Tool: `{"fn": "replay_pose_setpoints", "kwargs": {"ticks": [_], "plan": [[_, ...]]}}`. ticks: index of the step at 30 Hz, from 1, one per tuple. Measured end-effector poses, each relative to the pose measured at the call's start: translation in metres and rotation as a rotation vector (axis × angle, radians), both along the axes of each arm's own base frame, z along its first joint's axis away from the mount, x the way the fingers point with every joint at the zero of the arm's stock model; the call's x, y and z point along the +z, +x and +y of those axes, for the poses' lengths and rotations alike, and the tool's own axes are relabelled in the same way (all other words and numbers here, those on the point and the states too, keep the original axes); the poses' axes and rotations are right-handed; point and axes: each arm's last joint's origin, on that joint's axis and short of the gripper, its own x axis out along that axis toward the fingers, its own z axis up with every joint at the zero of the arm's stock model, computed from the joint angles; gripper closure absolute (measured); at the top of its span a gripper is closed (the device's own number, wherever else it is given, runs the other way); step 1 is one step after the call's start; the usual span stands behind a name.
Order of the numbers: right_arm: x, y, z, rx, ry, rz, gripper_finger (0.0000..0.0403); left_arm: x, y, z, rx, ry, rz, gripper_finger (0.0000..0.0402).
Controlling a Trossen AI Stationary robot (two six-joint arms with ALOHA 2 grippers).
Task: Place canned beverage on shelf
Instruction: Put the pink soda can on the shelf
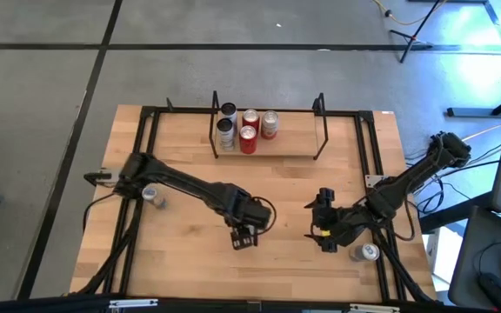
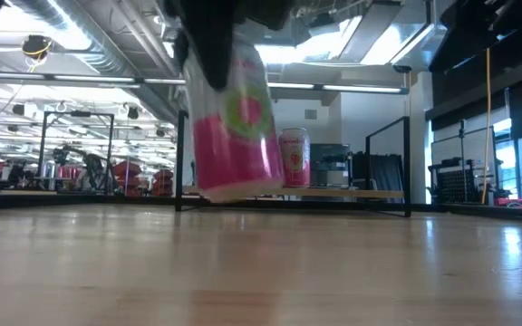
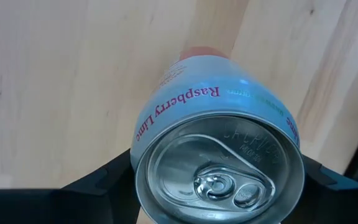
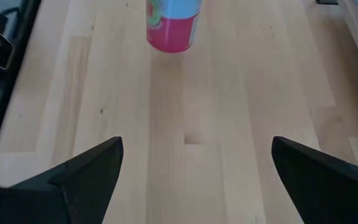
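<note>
Low view: the left tool (image 1: 244, 236) grips a pink can (image 2: 235, 127) lifted just above the bench (image 2: 261, 272), with the shelf (image 1: 268, 146) well beyond it. Right tool (image 4: 194, 171) is wide open, empty, beside it.

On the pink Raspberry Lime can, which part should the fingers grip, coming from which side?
Grip the can by its round side wall near the top, coming from above: it hangs nearly upright, lid up. The left gripper holds it so, fingers on opposite sides. The right gripper waits open.
</note>
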Motion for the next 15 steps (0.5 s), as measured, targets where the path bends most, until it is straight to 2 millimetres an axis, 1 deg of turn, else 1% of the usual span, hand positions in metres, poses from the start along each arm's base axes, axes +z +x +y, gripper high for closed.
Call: {"fn": "replay_pose_setpoints", "kwargs": {"ticks": [3, 8, 15], "plan": [[-0.004, 0.002, 0.002, 0.001, -0.011, 0.018, 0.0008, -0.009, 0.012, -0.003, -0.015, 0.001, 0.008, 0.0147], [-0.014, 0.006, 0.006, 0.026, -0.003, 0.073, 0.0008, -0.023, 0.016, -0.004, -0.004, 0.016, 0.057, 0.0136], [-0.022, 0.011, 0.01, 0.027, -0.009, 0.089, 0.0008, -0.023, 0.018, -0.005, -0.002, 0.012, 0.036, 0.01]]}}
